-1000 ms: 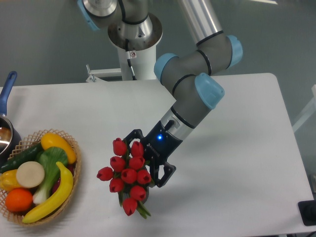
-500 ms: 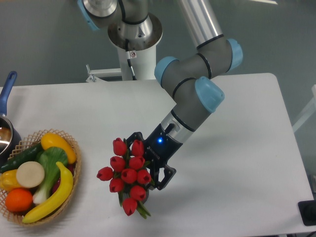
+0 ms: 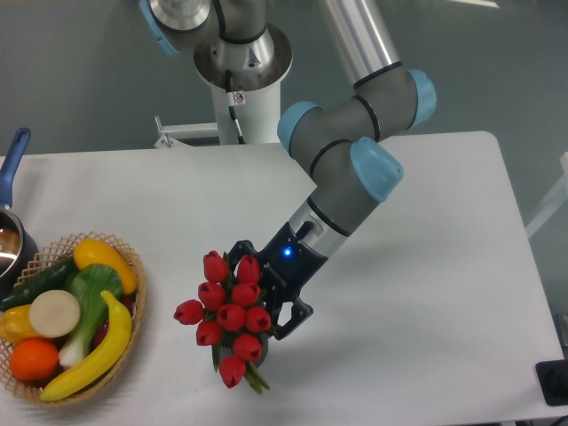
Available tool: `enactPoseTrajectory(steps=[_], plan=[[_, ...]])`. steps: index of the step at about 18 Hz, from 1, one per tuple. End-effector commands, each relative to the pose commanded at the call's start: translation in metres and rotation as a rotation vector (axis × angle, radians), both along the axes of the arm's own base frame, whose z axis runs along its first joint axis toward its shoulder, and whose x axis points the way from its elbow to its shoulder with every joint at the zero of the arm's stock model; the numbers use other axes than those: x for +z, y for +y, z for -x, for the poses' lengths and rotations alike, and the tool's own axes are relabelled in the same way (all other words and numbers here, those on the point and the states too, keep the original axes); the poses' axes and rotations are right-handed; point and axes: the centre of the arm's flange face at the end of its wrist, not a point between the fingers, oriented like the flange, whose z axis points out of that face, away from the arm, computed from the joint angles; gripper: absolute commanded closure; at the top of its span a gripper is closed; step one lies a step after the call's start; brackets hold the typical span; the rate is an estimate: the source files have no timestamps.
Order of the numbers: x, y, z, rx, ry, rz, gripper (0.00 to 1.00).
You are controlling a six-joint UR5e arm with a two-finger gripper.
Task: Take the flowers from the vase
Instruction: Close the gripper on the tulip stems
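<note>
Since a second ago your black two-finger tool (image 3: pixel 263 293) has narrowed around the bunch of red tulip flowers (image 3: pixel 227 315) at lower centre, apparently to grip them. Vase hidden beneath. Next, finish closing.

The flowers (image 3: pixel 229 312) are bright red buds with green stems and leaves. The vase under them is mostly hidden, so its colour is hard to tell; it looks dark. The gripper (image 3: pixel 266 297) is black with a small blue light. The arm (image 3: pixel 342 191) is grey with light blue caps. The table (image 3: pixel 417 293) is white. The basket (image 3: pixel 133 284) is tan wicker, holding yellow, green, orange and cream food. The pot handle (image 3: pixel 12 160) is blue.
</note>
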Motion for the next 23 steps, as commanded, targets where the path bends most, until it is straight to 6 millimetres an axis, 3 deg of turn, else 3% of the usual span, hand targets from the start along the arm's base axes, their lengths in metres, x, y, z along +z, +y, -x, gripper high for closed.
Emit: enactPoseTrajectory(steps=[3, 12, 21, 23], plan=[[0.001, -0.001, -0.001, -0.001, -0.003, -0.004, 0.45], [0.003, -0.002, -0.001, 0.003, -0.025, -0.019, 0.59], [0.004, -0.010, -0.001, 0.008, -0.056, -0.047, 0.63], [0.020, -0.016, 0.002, 0.018, -0.045, -0.070, 0.63]])
